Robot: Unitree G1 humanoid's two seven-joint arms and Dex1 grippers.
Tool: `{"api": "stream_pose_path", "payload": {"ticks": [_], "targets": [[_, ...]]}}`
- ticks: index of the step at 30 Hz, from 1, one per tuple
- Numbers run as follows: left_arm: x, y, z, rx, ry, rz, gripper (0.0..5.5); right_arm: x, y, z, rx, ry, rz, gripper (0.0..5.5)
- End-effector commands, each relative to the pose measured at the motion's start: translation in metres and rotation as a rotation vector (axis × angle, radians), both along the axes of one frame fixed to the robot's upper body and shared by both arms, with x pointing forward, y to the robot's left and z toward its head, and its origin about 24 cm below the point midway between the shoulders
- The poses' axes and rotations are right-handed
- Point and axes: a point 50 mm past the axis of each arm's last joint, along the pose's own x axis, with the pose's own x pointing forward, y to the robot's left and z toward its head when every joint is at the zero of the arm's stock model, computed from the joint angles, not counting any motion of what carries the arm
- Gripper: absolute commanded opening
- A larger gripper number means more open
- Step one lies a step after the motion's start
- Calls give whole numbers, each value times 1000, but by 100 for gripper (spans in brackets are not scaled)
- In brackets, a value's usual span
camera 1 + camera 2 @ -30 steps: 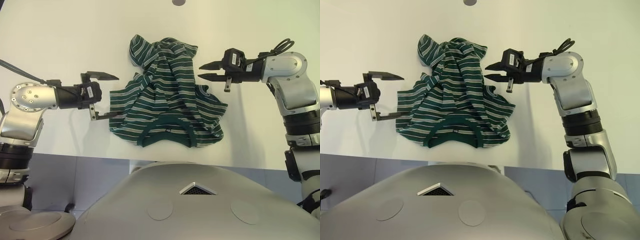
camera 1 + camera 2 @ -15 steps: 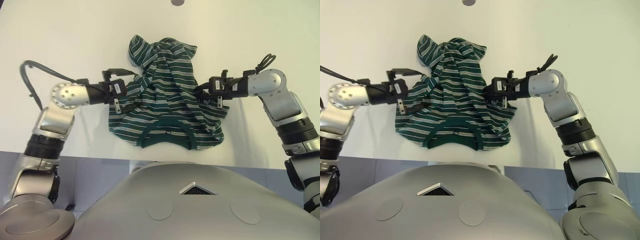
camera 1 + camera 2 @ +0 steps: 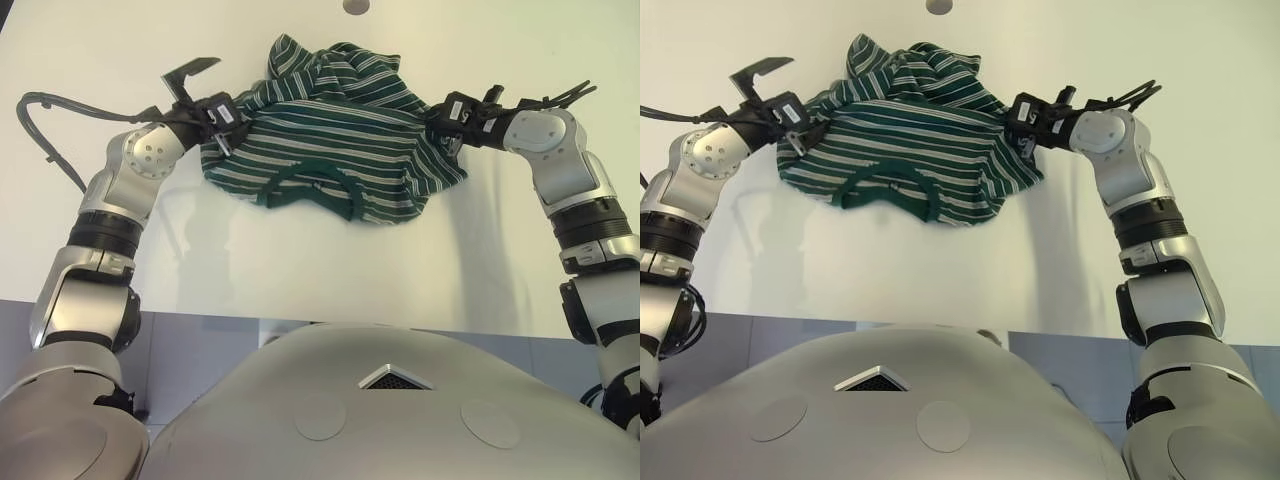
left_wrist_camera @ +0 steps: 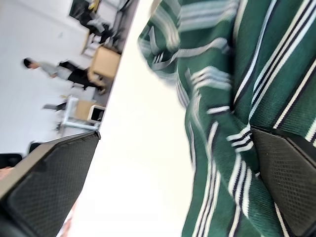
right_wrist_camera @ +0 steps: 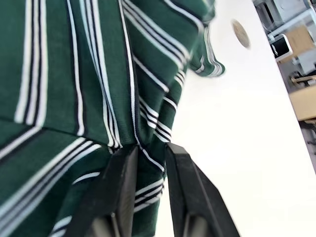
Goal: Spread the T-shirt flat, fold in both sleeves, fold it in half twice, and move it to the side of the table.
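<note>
The right end effector [image 5: 148,153] is part open at a fold of the T-shirt [image 3: 335,130]. In its wrist view the two fingers [image 5: 121,182] stand nearly together with striped cloth showing in the gap between them. From the head view that gripper sits at the shirt's right edge, seemingly near a sleeve or shoulder, a sensible place to pull from when a crumpled garment has to be opened out.

The left end effector [image 3: 212,100] is another matter. Its jaws stand wide apart, one finger poking up clear of the cloth and the other lying against the fabric at the shirt's left edge. I'd call it released. If it carries any cloth, it looks hooked over that one finger rather than pinched, so that side could slip off under tension.

Between the two, the green-and-white striped T-shirt is drawn sideways over the far part of the white table [image 3: 300,270]. It lies on the table. The collar [image 3: 270,185] lies toward the robot, and a bunched heap of cloth sits at the far edge. It is far from flat: the body is gathered in folds and neither sleeve can be picked out clearly.

My reading is that this is the spreading step, with all the folding yet to come. Each side wants a proper pinch before any real pulling apart.
</note>
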Motion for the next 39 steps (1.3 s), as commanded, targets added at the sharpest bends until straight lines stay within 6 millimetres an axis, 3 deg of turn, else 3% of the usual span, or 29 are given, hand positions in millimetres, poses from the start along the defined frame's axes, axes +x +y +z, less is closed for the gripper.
{"api": "stream_pose_path", "payload": {"ticks": [1,5,9,11,13,16,19,23,26,29,35,39], "targets": [[-9,6,-15,-83,97,60,538,17,-6,10,26,-102,-110,100],[-17,-10,-1,-318,177,-41,538,30,-9,25,72,-213,-171,100],[-7,-8,67,-785,6,-42,540,37,-10,53,268,-297,-218,121],[-9,-1,81,-844,-20,-41,540,33,-11,62,356,-287,-206,158],[-26,-2,90,-872,63,-163,540,22,-6,68,446,-230,-130,192],[-79,-20,92,-775,376,-446,540,-9,15,75,566,-57,90,247],[-116,-33,96,-567,529,-621,540,-58,38,81,616,170,363,247],[-126,-28,85,-353,567,-630,540,-98,52,72,564,338,514,247],[-124,-18,66,-195,582,-573,540,-120,57,59,500,420,569,247],[-125,-14,55,-106,574,-546,540,-127,54,48,424,445,574,247],[-115,-11,45,-36,515,-509,540,-115,22,34,244,437,502,247],[-108,-12,40,-16,470,-490,540,-109,17,25,183,411,488,247]]}}
